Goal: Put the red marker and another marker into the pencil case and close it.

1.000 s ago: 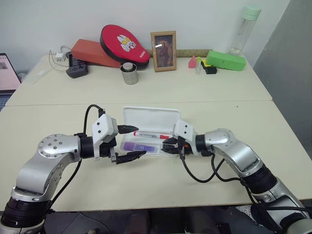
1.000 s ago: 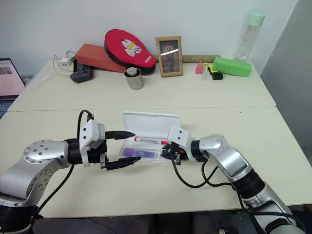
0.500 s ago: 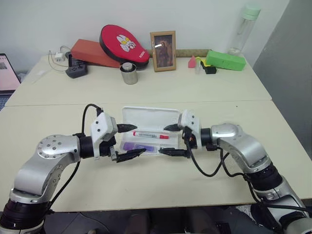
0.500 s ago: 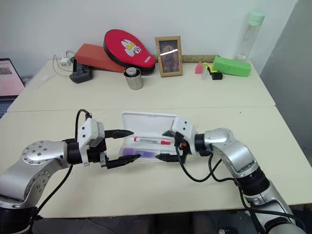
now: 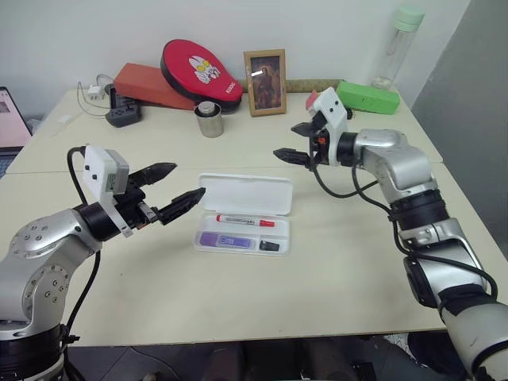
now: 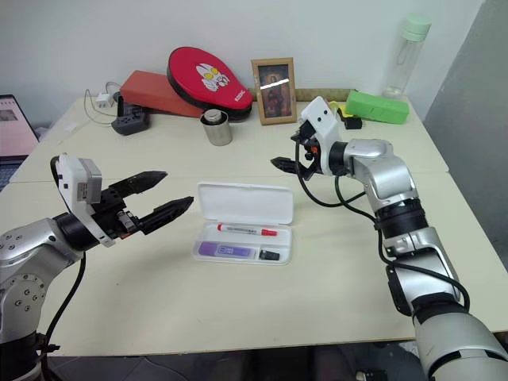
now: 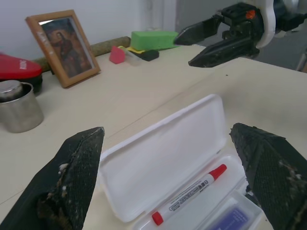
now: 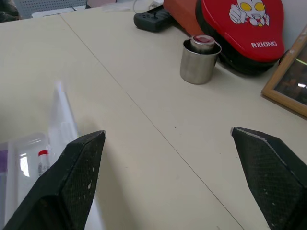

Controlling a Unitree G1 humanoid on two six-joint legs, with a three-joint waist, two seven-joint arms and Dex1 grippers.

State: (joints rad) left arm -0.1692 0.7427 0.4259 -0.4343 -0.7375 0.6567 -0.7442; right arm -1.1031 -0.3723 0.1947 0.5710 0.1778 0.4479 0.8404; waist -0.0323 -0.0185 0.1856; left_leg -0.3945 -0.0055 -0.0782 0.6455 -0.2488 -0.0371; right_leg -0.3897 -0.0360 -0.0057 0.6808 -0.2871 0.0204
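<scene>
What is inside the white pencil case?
The open pencil case holds the red marker, the purple marker and a small black thing. Anything underneath them is hidden.

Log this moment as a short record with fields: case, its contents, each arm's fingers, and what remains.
case: pencil case, lid open, on the near table
contents: red marker and purple marker, both lying in the tray
left gripper: fingers open, empty, raised left of the case
right gripper: fingers open, empty, raised beyond the case
remaining: lid not yet shut
background: metal cup, picture frame, green box
</scene>
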